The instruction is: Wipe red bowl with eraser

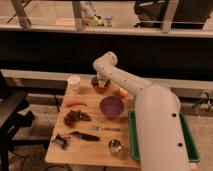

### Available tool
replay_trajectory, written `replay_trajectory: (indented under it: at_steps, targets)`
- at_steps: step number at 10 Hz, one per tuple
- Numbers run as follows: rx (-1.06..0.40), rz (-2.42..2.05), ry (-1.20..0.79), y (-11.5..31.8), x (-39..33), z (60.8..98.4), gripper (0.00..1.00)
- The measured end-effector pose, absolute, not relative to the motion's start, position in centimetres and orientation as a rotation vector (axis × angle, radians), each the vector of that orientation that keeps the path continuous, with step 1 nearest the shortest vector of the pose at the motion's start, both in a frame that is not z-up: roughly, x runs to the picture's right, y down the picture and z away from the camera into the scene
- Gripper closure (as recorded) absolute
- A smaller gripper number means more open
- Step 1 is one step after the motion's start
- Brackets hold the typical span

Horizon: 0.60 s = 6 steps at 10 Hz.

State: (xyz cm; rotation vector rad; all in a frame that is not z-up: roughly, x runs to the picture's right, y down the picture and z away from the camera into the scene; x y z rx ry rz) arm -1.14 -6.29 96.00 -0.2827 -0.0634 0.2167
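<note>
The white arm (pixel 131 86) is reaching from the right foreground across the wooden table (pixel 87 152), and its gripper (pixel 100 82) is hanging down over the red bowl (pixel 102 88) at the far edge of the table, right at the bowl's opening. The fingers are sitting closed together; the eraser is hidden, so whether they are holding it cannot be told. A white cup (pixel 74 82) is standing just left of the red bowl, and an orange fruit (pixel 122 93) is lying just to its right. The purple bowl (pixel 111 106) is sitting nearer the camera, close to the red one but apart from it. A carrot (pixel 76 103) and a bunch of dark grapes (pixel 75 117) are lying on the left side, with a black-handled tool (pixel 82 135), a fork (pixel 106 128) and a small metal cup (pixel 115 146) along the near edge. A green tray (pixel 189 147) is sitting on the right side of the table.
</note>
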Motion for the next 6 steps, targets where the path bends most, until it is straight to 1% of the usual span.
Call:
replay_trajectory:
  at_steps: [3, 6]
  targets:
    - [-0.294, 0.215, -0.06, -4.7, -0.5, 95.0, 1.0]
    - [-0.293, 0.236, -0.037, -4.3, 1.6, 94.8, 1.0]
